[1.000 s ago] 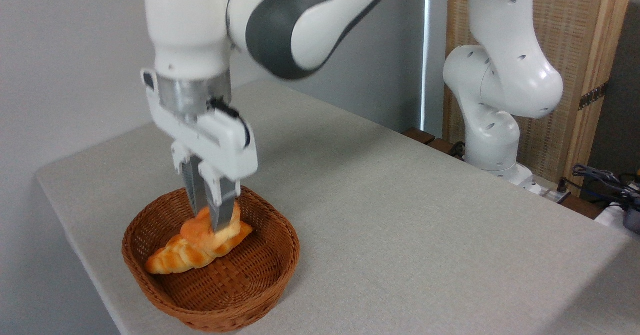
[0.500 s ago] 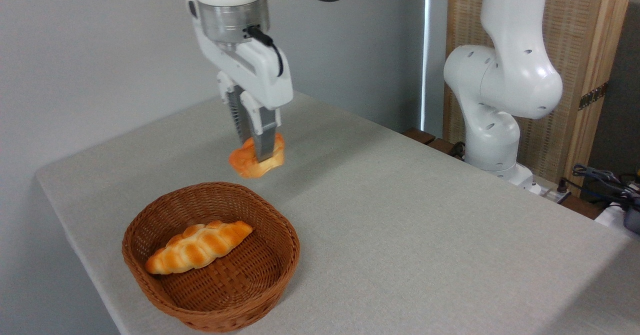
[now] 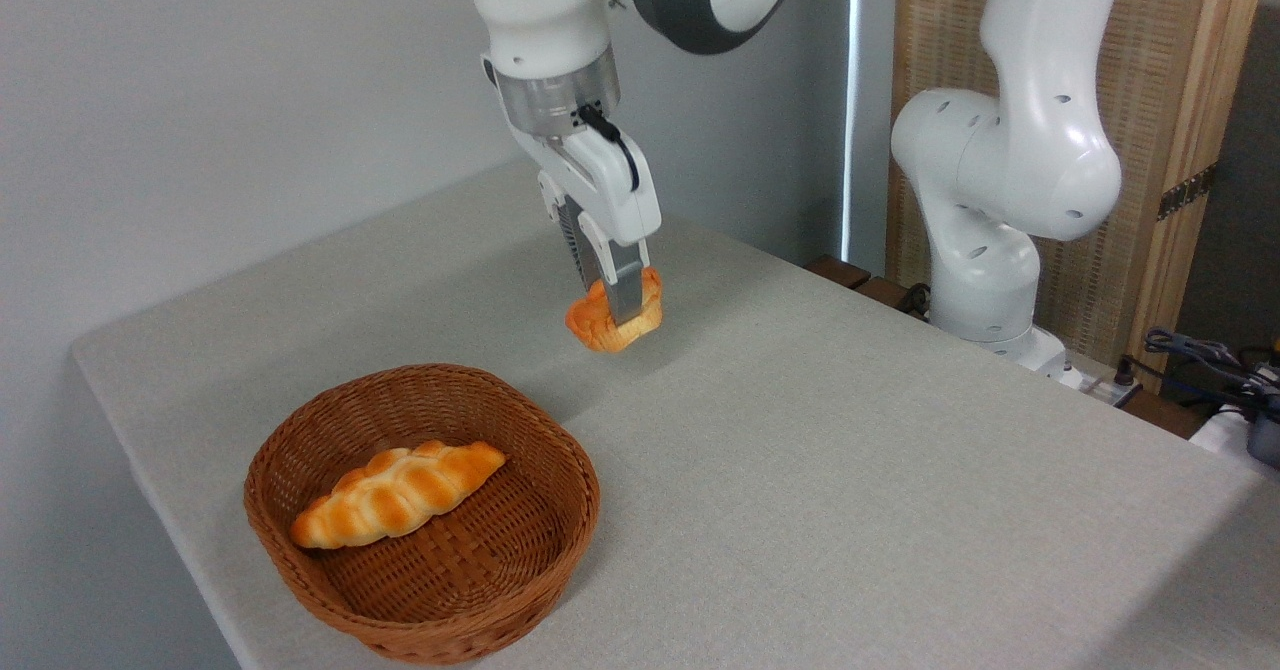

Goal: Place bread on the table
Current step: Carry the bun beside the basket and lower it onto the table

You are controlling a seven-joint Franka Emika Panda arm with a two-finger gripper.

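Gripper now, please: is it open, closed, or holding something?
Gripper: closed on the small bread bun, holding it in the air above the table.

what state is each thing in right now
tool: shut on the bread
bread: held in the air above the table, clear of the basket
braided loaf: lying inside the basket
basket: upright on the table, near its front left corner
table: bears the basket
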